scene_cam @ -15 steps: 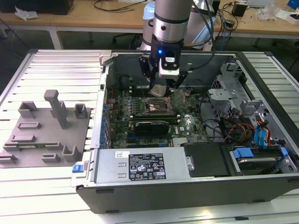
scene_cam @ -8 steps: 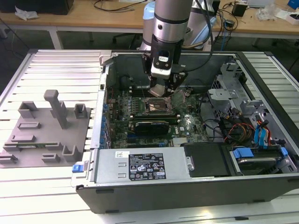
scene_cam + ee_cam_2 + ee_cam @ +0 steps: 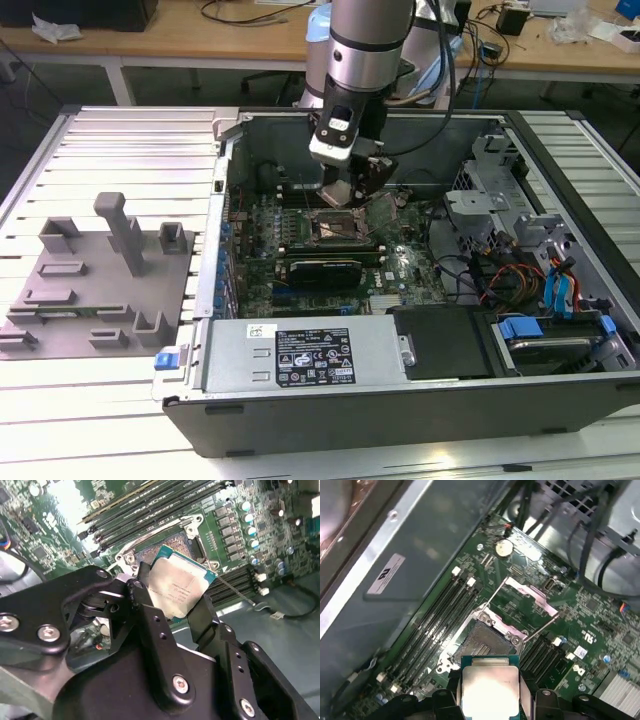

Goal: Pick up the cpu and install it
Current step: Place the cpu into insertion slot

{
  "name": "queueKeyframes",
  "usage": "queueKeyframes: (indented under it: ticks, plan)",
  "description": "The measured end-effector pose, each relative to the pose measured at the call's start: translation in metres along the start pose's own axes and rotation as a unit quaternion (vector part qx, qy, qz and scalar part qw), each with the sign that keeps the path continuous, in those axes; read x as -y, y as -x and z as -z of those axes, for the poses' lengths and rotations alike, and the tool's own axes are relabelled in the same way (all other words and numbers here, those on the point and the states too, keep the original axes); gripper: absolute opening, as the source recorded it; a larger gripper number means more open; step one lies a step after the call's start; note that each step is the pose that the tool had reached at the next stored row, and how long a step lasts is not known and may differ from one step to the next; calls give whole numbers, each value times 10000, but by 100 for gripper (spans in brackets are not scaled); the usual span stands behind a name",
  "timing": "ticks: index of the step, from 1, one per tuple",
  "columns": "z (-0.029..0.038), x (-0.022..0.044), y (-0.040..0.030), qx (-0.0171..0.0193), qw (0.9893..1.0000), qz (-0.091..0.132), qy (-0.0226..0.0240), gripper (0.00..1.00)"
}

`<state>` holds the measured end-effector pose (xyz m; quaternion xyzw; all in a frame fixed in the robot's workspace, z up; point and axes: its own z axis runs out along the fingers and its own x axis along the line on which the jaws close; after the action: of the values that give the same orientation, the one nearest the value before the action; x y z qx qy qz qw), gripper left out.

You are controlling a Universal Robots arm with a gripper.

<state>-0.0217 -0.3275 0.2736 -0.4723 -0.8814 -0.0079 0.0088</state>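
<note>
My fingers (image 3: 150, 620) pinch cpu (image 3: 177, 587) edges over open socket (image 3: 487, 641); best keep chip level, corners matched, lower gently.

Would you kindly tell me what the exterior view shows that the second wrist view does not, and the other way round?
The exterior view adds the grey moulded tray beside the open computer case, and the power supply inside the case. The second wrist view adds the cpu, gripped at its edges between the fingers, with its silvery top facing the camera. Both share the gripper above the open socket on the green motherboard.
</note>
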Motion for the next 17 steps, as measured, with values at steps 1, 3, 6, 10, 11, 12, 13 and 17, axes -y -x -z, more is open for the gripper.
queueKeyframes:
  ticks: [1, 3, 6, 10, 11, 12, 13, 17]
  plan:
    - [-1, 0, 0, 1, 9999, -153, 3, 55]
    - [-2, 0, 0, 3, 9988, -495, 11, 55]
    - [-3, 0, 0, 5, 9969, -790, 18, 55]
    - [-5, 0, 0, 7, 9915, -1304, 30, 55]
    - [-5, 0, 0, 8, 9903, -1389, 32, 55]
    - [-5, 0, 0, 8, 9891, -1470, 34, 55]
    - [-6, 0, 0, 9, 9872, -1596, 36, 55]
    - [-7, 0, 0, 11, 9813, -1924, 44, 55]
